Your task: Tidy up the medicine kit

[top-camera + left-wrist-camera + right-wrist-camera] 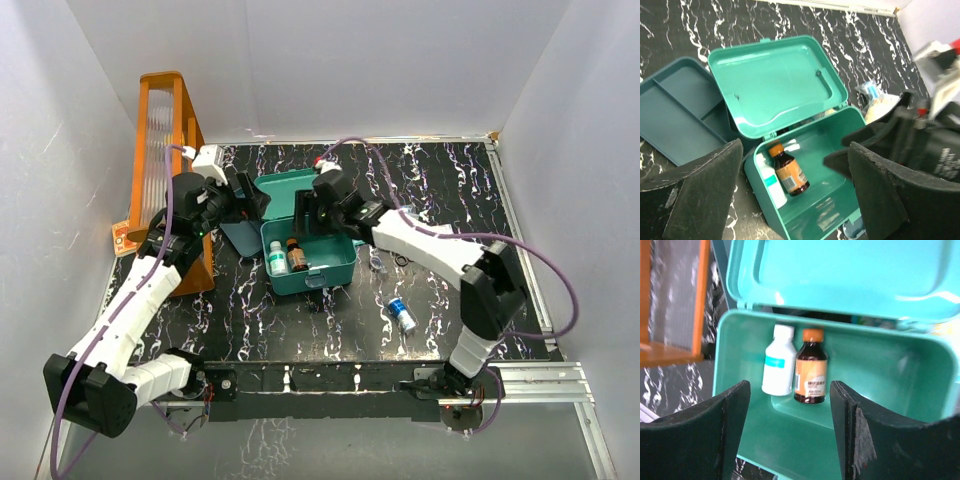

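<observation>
Open medicine kit (305,240) at the middle of the table (450,190), lid tipped back toward 12 o'clock, a white bottle (778,367) and a brown bottle (810,367) in its left part. Left gripper (797,150) spread wide and empty, at about 10 o'clock of the kit. Right gripper (790,390) part open, nothing held, above the lid, both bottles seen between its fingers (865,440).

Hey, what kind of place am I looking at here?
Probably a robot test booth, not a home or clinic: plain white walls box in a black marbled table, where the left arm and right arm reach over an open medicine kit.
</observation>
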{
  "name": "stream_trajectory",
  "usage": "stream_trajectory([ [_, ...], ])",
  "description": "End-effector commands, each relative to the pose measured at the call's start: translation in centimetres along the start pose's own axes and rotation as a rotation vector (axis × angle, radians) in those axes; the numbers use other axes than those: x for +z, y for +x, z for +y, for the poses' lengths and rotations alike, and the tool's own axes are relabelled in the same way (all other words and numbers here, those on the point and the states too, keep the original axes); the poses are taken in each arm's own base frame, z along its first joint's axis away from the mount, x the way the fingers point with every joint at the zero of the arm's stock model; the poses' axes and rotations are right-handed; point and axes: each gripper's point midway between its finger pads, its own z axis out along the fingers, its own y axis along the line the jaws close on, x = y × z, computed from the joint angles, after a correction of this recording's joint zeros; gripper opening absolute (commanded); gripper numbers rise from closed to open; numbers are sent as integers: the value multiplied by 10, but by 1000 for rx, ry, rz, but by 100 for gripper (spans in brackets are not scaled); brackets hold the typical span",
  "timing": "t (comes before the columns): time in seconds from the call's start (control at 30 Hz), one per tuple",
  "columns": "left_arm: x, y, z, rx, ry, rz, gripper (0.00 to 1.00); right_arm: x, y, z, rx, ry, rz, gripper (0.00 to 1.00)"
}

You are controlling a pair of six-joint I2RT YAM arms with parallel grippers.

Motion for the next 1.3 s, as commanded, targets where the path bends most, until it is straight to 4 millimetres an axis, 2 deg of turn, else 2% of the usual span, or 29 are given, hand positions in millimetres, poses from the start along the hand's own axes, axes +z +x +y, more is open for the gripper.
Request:
stream_trajectory([
  [0.0, -2, -41, -12, 49, 10, -84, 86, -54, -83, -22, 69, 51, -239, 63],
  [0.07, 0, -47, -16, 62, 22, -86, 87, -69, -103, -45, 113, 92, -312, 63],
  [0.17, 2, -60, -24, 70, 49, -116, 89, -87, -122, -78, 206, 107, -384, 63],
  [0.3, 10, -75, -32, 63, 78, -151, 94, -84, -122, -130, 326, 71, -352, 63],
  [0.37, 15, -78, -35, 61, 89, -152, 95, -77, -118, -141, 311, 77, -325, 63],
  [0.43, 21, -81, -37, 63, 98, -148, 96, -66, -114, -150, 295, 102, -294, 61],
  [0.7, 40, -81, -44, 81, 145, -121, 98, -19, -81, -157, 165, 48, -122, 51],
  [0.87, 46, -82, -41, 95, 132, -113, 98, 15, -57, -182, 67, 94, -33, 55],
  [0.97, 47, -83, -42, 84, 131, -95, 97, 29, -45, -192, 56, 119, 29, 59],
  [1.07, 43, -83, -45, 68, 133, -72, 97, 38, -42, -201, 41, 141, 39, 62],
  [1.17, 40, -78, -45, 57, 129, -42, 97, 45, -44, -201, 9, 128, 47, 63],
  [1.27, 34, -72, -46, 71, 135, -22, 97, 54, -45, -204, -8, 128, 54, 59],
])
